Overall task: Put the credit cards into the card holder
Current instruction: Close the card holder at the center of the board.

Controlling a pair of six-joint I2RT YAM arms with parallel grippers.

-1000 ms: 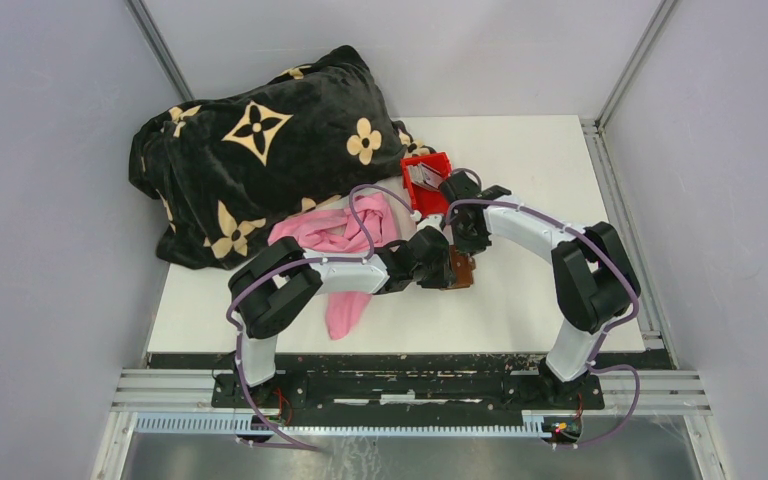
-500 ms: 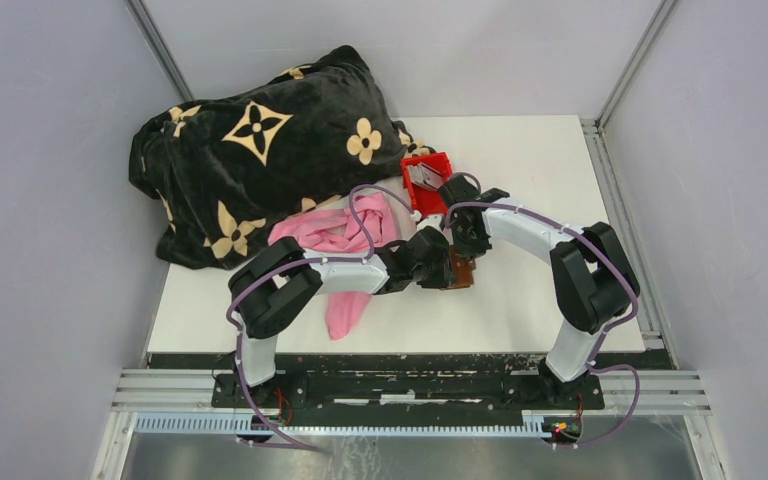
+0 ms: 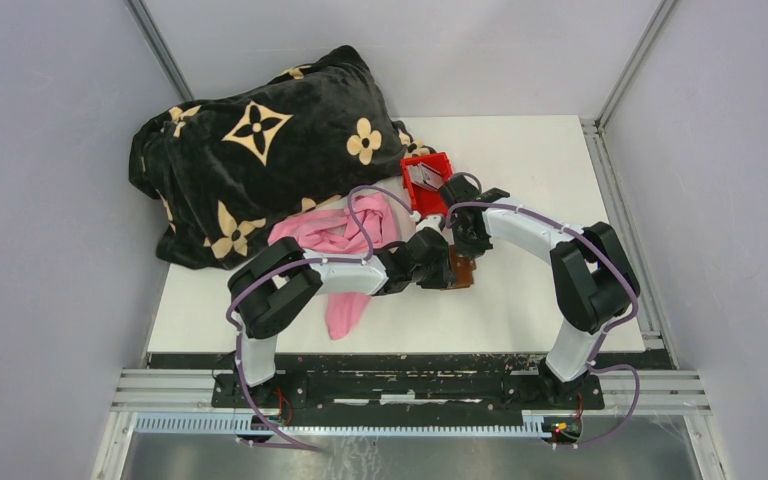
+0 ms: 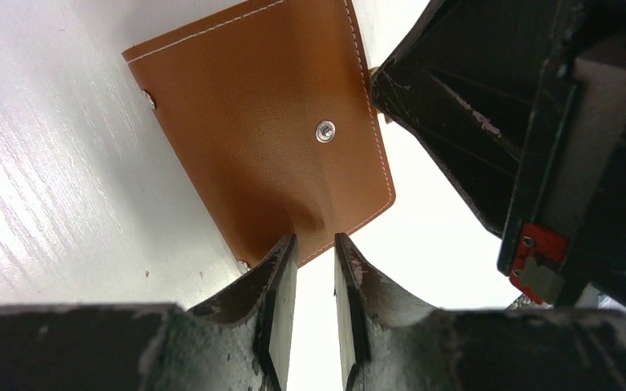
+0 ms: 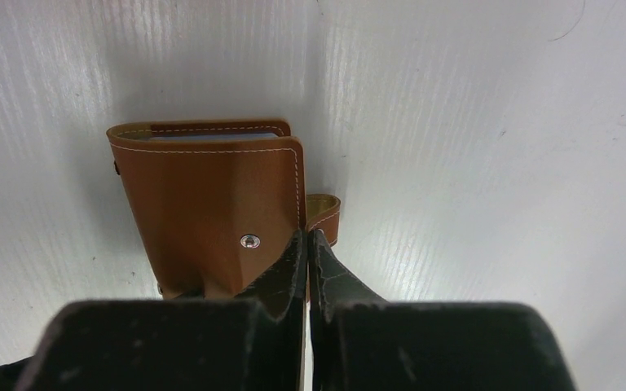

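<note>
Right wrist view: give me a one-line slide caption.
Right claw shut at the edge of the closed brown card holder on the white table, beside its snap strap.

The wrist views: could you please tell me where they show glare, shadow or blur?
Left wrist: the white table glares pale, the blurred fingers fill the near foreground, and the brown leather card holder stays sharp. Right wrist: soft shadow rings the holder; the gripper body is blurred.

Small brown leather card holder (image 4: 261, 138): smooth matt grain, pale stitching, shiny metal snap stud (image 4: 324, 130). White table top (image 5: 473, 122): faintly streaked, slight sheen. Black plush blanket (image 3: 260, 140): soft cloth. Red bin (image 3: 426, 178): plastic.
</note>
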